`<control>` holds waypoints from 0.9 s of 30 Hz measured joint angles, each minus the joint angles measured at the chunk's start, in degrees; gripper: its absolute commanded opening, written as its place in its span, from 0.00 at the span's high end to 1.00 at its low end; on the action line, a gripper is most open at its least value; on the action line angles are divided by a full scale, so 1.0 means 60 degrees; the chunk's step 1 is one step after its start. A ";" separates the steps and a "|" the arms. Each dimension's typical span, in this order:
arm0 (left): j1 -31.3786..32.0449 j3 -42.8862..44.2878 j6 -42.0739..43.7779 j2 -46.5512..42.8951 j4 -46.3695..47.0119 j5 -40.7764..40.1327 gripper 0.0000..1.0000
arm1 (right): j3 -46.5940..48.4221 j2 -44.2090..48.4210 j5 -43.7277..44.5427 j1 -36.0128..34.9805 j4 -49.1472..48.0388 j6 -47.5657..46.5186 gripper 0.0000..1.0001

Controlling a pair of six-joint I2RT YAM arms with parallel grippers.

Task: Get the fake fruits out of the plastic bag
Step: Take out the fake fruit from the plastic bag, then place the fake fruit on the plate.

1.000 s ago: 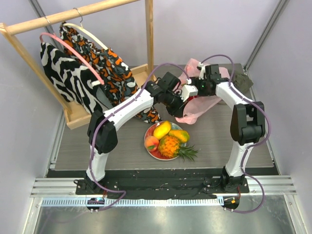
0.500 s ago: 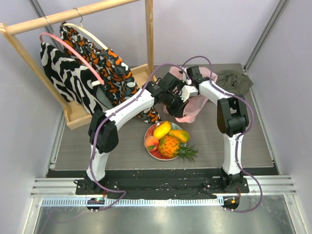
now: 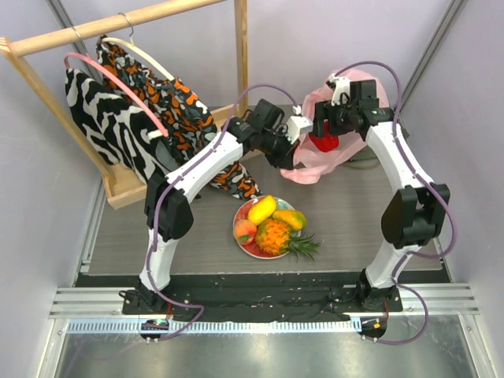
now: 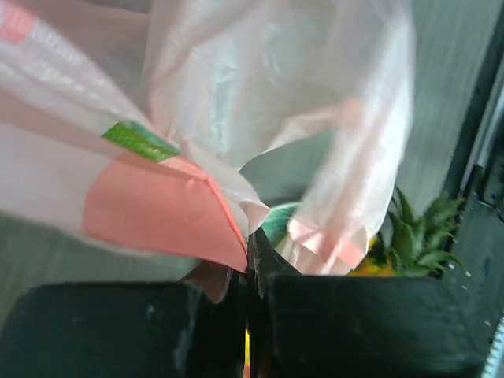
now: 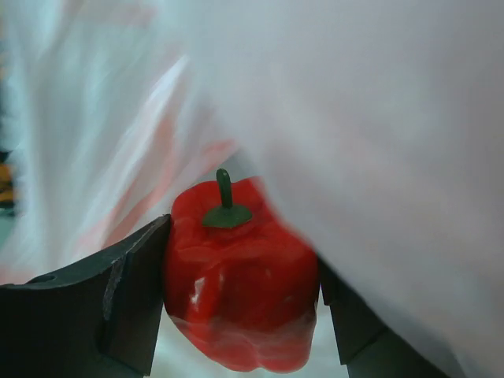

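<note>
The pink plastic bag (image 3: 335, 157) hangs lifted above the table's back right. My left gripper (image 3: 293, 142) is shut on a fold of its edge; in the left wrist view the film (image 4: 260, 94) bunches right at the closed jaws (image 4: 250, 248). At the bag's mouth my right gripper (image 3: 324, 134) is shut on a red pepper (image 3: 323, 143). The right wrist view shows the pepper (image 5: 240, 276) wedged between both fingers with its green stem sticking up, and bag film (image 5: 362, 118) draped over it. A pineapple (image 3: 276, 235), a mango (image 3: 261, 209) and a peach (image 3: 245, 230) lie on the plate.
The round patterned plate (image 3: 246, 249) sits mid-table in front of both arms. A wooden rack (image 3: 118, 185) with patterned clothes on hangers (image 3: 150, 118) fills the back left. The pineapple's green crown (image 4: 417, 236) shows below the bag in the left wrist view.
The right gripper closed on the red pepper and rose straight up with it. The bag has been lifted higher, and the left gripper moved up slightly with it.
</note>
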State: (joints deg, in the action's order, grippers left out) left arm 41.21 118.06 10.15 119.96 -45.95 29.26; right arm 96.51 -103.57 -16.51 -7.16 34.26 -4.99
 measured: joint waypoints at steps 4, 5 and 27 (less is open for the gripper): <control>-0.0302 0.0805 0.0055 0.0477 0.0080 -0.0055 1.00 | 0.0000 0.0929 -0.0965 0.0022 0.0525 -0.0149 0.41; -0.0353 0.0969 0.0044 0.0601 0.0164 -0.0102 1.00 | 0.0000 0.1035 -0.1147 0.0029 0.0601 -0.0149 0.41; -0.1581 -0.1056 -0.1872 -0.3140 0.0973 -0.0328 0.10 | 0.0259 0.1628 -0.4095 -0.1053 0.4273 -0.2306 0.41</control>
State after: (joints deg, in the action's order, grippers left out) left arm 31.73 111.72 -1.08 101.12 -40.12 27.29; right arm 98.06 -93.80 -41.08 -13.47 59.90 -18.83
